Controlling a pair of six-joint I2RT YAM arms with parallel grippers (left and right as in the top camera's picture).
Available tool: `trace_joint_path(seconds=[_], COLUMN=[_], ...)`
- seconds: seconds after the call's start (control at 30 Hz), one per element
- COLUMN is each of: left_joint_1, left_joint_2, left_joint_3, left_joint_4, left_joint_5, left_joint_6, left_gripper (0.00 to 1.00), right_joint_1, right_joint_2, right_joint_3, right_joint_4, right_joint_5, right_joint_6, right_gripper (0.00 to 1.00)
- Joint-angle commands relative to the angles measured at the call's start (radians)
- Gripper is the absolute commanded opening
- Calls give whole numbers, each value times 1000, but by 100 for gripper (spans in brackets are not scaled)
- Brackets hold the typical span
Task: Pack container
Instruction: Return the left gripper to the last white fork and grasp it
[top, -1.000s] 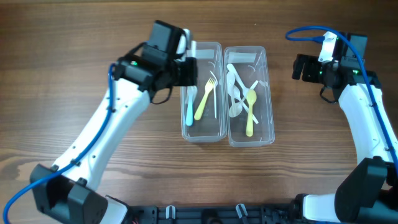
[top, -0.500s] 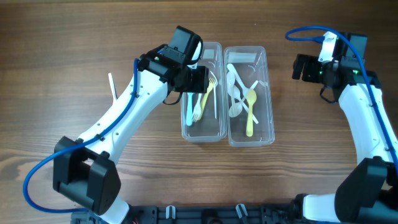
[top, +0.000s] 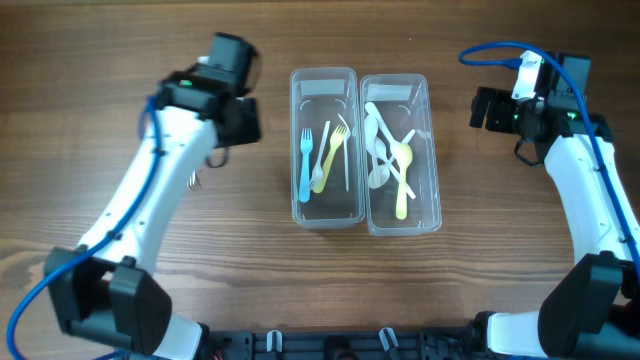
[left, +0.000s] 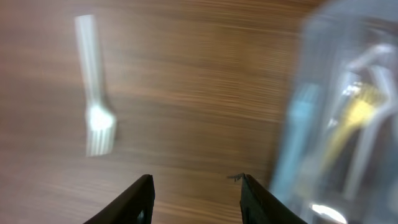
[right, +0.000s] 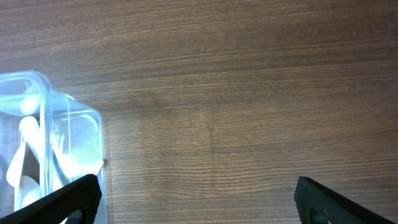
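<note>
Your left gripper (left: 196, 186) hangs over bare wood to the left of the containers, its jaws parted a moderate way with only the wooden table (top: 100, 60) showing between them, so it has hold of nothing. The left wrist view is smeared, but you can make out a white plastic fork (left: 92, 87) lying flat on the table, tines toward the camera, well to the left of the fingers and apart from them. At the right edge of that view the left container (left: 298, 93) shows as a blur of blue and yellow. From overhead, two clear plastic containers sit side by side at the middle of the table, their long walls touching. The left container (top: 330, 212) holds a pale blue fork (top: 305, 165) and a yellow fork (top: 335, 150) lying lengthwise. The right container (top: 425, 205) holds a heap of white spoons (top: 378, 135) with a yellow spoon (top: 402, 180) across them. A pale patch near the far end of each container is too small to read. Your right gripper (right: 199, 199) is off to the right of the containers, jaws spread wide over bare wood and gripping nothing; a corner of the right container sits at the left edge of its wrist view.
</note>
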Motion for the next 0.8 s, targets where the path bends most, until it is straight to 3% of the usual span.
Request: trace_joint_path(seconds=[0.0, 0.37, 0.53, 0.77], left_joint_1=[121, 317, 346, 348], left_joint_2=[-15, 20, 56, 114], left_joint_3=[6, -6, -119, -250], left_joint_4=[-32, 29, 176, 377], left_joint_5=[-76, -76, -54, 55], left_joint_6=[-71, -53, 21, 119], left_gripper=[47, 48, 57, 61], right_joint_1=[-1, -1, -1, -1], right_joint_2=[-14, -14, -14, -14], right_joint_3=[-6, -6, -6, -6], right_joint_4=[3, 3, 3, 3], right_joint_5=[10, 10, 10, 10], right_joint_6=[-18, -17, -18, -18], right_gripper=[100, 100, 100, 100])
